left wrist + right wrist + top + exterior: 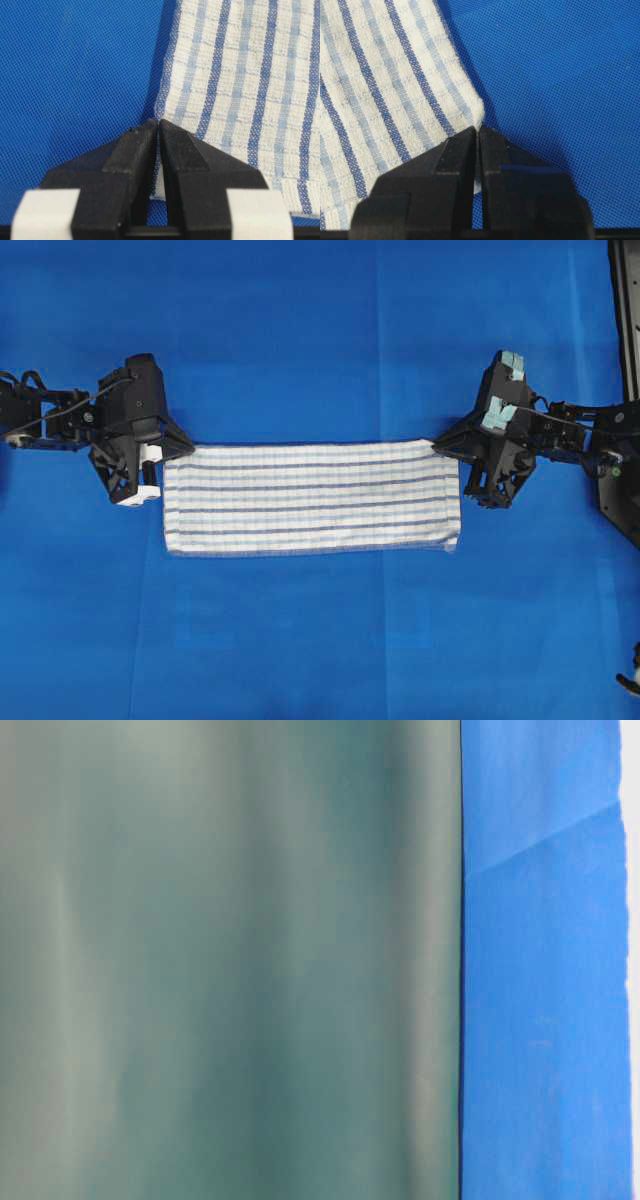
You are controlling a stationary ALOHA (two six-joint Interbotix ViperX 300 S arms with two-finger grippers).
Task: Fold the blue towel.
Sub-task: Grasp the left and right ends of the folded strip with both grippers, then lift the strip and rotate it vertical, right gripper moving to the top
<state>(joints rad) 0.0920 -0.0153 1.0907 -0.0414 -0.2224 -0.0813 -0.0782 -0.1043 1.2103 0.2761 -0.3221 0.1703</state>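
We see the blue towel (pixel 312 498), a rectangular white woven cloth with thin light-blue and dark-blue stripes, lying flat and stretched lengthwise across the middle of the counter (pixel 300 330), which is covered by a plain solid-blue sheet. Its stripes run along its long side, and its near long edge looks doubled, as though already folded once, though we cannot be sure.

Our left claw (pixel 186 448) sits at the towel's far left corner. In the left wrist view its two black fingers (pixel 135 145) are pressed together, with the towel's edge pinched between them right at the tips.

Our right claw (pixel 441 446) is at the towel's far right corner. In the right wrist view (pixel 478 131) its black fingers (pixel 457 150) are likewise closed, with the towel's corner caught between them, a little cloth showing in the narrow slit.

Both claws lie low against the sheet, pointing inward toward each other, well apart at opposite ends of the towel.

The table-level view shows only a blurred grey-green surface (pixel 230 960) and a strip of blue sheet (pixel 545 1020).
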